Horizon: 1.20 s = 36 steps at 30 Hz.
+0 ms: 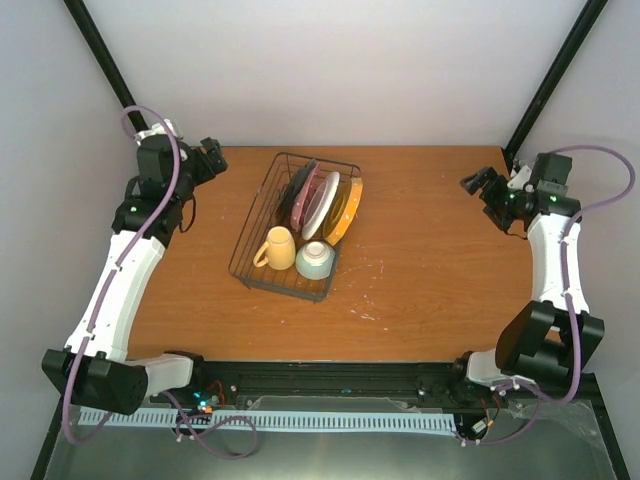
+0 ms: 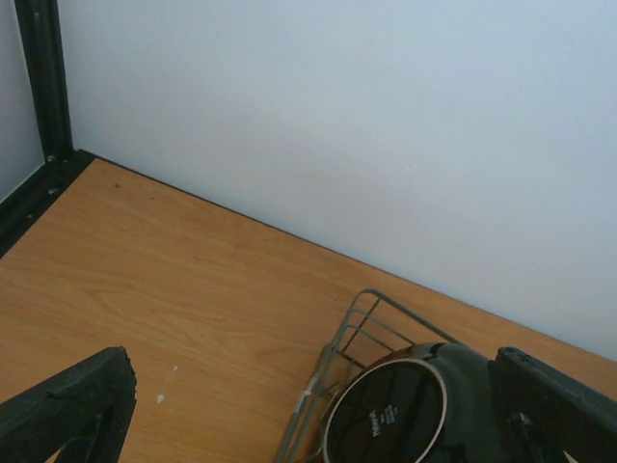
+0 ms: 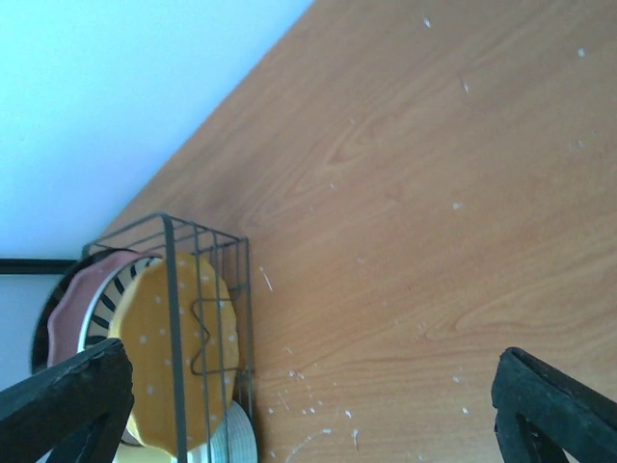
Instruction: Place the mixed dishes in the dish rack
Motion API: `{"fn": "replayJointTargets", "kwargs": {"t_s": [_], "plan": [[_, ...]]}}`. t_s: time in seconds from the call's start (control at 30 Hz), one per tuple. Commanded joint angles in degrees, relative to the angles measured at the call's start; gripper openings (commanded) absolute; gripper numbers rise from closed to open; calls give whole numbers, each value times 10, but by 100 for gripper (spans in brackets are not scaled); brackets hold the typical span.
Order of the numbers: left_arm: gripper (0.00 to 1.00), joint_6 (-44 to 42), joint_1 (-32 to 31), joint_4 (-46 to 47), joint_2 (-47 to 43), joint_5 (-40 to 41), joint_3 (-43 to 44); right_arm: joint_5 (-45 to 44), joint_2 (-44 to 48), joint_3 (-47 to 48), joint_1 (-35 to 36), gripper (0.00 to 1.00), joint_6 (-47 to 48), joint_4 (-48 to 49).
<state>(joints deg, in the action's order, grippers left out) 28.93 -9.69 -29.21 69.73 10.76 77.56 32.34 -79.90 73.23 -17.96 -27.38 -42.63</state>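
Observation:
The dish rack [image 1: 253, 215] lies mid-table and holds all the dishes. Standing on edge in its far half are a dark-rimmed plate [image 1: 297, 190], a pink plate [image 1: 309, 195], a striped plate [image 1: 324, 200] and an orange dotted plate [image 1: 349, 208]. In its near half sit the yellow mug [image 1: 279, 248] and the mint bowl [image 1: 315, 260]. My left gripper [image 1: 212, 158] is open and empty at the far left, well away from the rack. My right gripper [image 1: 478, 185] is open and empty at the far right. The left wrist view shows the dark plate [image 2: 390, 415] inside the rack corner [image 2: 347, 338].
The wooden table [image 1: 430, 260] carries small white specks right of the rack. Black frame posts rise at the back left [image 1: 105, 60] and back right [image 1: 555, 75] against white walls. The right wrist view shows the orange plate [image 3: 154, 357] behind the rack wires [image 3: 174, 289].

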Motion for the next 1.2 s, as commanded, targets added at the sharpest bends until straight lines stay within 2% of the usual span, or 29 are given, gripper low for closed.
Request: {"fn": "replayJointTargets", "kwargs": {"t_s": [0.0, 0.2, 0.57, 0.7, 0.97, 1.17], "plan": [[100, 24, 24, 67, -18, -70, 12, 14, -26, 41, 3, 100, 2, 34], [100, 30, 34, 65, -2, -77, 17, 36, -64, 78, 3, 100, -7, 45], [100, 40, 45, 63, 35, -89, 22, 19, -78, 71, 4, 100, 27, 50], [100, 62, 86, 69, 41, -136, 21, 10, -84, 74, 3, 100, 36, 53], [100, 112, 174, 109, 23, -230, -36, 19, -118, 95, 4, 100, 29, 70], [100, 137, 213, 129, 12, -249, -60, 23, -140, 96, 3, 100, 25, 99]]}}
